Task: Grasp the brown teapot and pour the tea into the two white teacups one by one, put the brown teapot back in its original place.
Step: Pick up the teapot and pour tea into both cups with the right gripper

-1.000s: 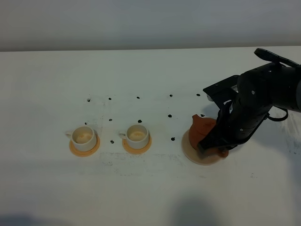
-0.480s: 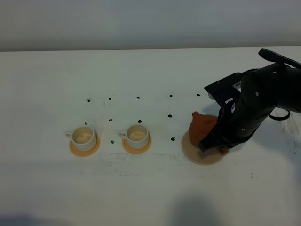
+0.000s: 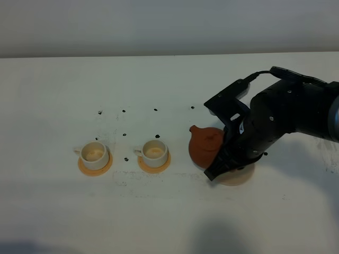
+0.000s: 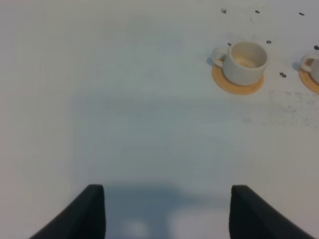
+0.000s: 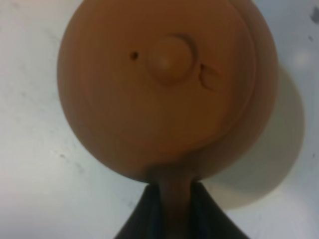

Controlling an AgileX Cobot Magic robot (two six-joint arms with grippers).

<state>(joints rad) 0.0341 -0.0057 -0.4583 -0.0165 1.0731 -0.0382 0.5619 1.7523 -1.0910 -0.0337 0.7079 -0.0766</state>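
The brown teapot point(image 3: 204, 146) hangs tilted just above the table, its spout pointing left toward the cups. My right gripper point(image 3: 224, 160) is shut on its straight handle. In the right wrist view the teapot point(image 5: 164, 84) fills the frame, knobbed lid up, and the right gripper point(image 5: 172, 211) pinches the handle. The pale coaster point(image 3: 237, 178) peeks out under the right arm, to the right of the pot. Two white teacups point(image 3: 96, 154) point(image 3: 155, 151) stand on orange saucers at the left. In the left wrist view my left gripper point(image 4: 167, 214) is open over bare table, short of one teacup point(image 4: 245, 61).
Small black marks point(image 3: 156, 109) dot the white table behind and between the cups and the pot. The second cup's saucer point(image 4: 312, 79) shows at the edge of the left wrist view. The right arm's dark bulk point(image 3: 288, 119) covers the table right of the pot.
The right gripper has lifted the teapot off the coaster and carried it left toward the cups. The cups and the left arm have stayed put.
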